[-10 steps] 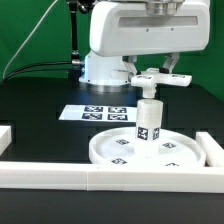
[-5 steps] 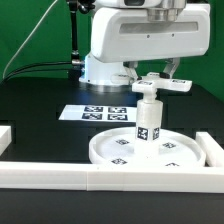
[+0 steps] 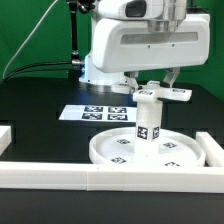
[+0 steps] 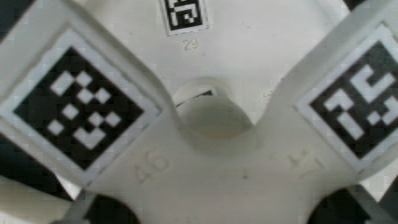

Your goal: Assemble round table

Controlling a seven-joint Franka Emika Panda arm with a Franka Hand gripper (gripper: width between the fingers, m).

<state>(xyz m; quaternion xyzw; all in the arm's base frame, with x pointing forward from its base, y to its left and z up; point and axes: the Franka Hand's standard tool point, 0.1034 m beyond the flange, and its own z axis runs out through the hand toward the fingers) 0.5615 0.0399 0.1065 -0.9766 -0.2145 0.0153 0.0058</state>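
The large round rimmed disc (image 3: 120, 152) lies flat on the black table. The short thick cylinder leg (image 3: 148, 122) stands upright on the disc's middle. My gripper (image 3: 161, 84) is shut on the small flat star-shaped foot (image 3: 163, 94) and holds it level right over the leg's top. Whether foot and leg touch I cannot tell. In the wrist view the foot (image 4: 214, 160) fills the picture, with two tags and the round leg showing between two of its arms. My fingers barely show there.
The marker board (image 3: 95, 113) lies behind the disc. White border rails run along the front (image 3: 60, 177), at the exterior view's right (image 3: 213, 150) and at its left (image 3: 5, 134). The arm's base (image 3: 100, 68) stands at the back.
My gripper has come down with the foot in it, from a little higher above the leg to just over its top. The leg and disc have not moved.
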